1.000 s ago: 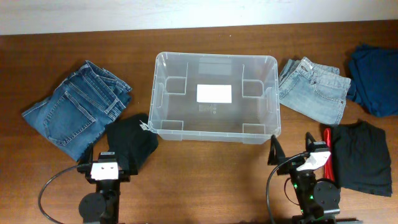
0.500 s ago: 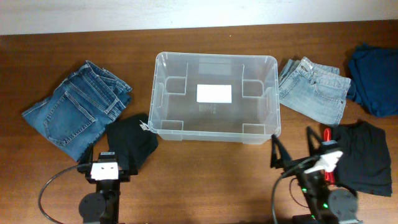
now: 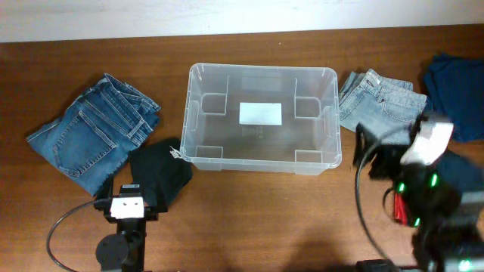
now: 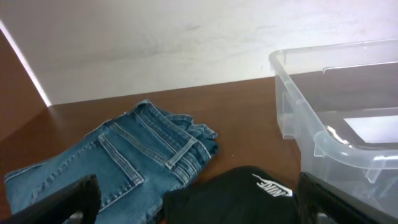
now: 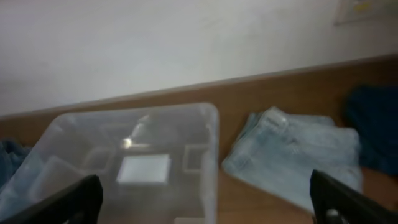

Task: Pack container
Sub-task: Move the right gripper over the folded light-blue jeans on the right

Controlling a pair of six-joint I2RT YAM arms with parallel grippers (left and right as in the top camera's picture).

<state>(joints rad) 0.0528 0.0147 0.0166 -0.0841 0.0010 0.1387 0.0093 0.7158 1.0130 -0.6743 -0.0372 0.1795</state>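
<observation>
Container (image 3: 262,69) mid-table, empty, long axis left-right. Right pincer (image 5: 204,186) spread, nothing held, nearer the light jeans (image 3: 382,106) just right of it. Left pincer (image 4: 199,186) spread, above black garment (image 4: 230,198)

The brown wooden tabletop (image 3: 249,219) carries a clear container (image 3: 257,155) at centre. Dark jeans (image 3: 94,132) and a black garment (image 3: 159,175) lie left of it, pale jeans (image 3: 382,106) and a navy garment (image 3: 457,85) right.

1. Overhead: bright, even light; a faint soft shadow along the container's (image 3: 189,121) lower edge; the right arm (image 3: 423,193) at lower right is smeared by blur.
2. Left wrist: well lit and sharp.
3. Right wrist: dimmer, hazy throughout, with one small glint on the clear plastic.
</observation>
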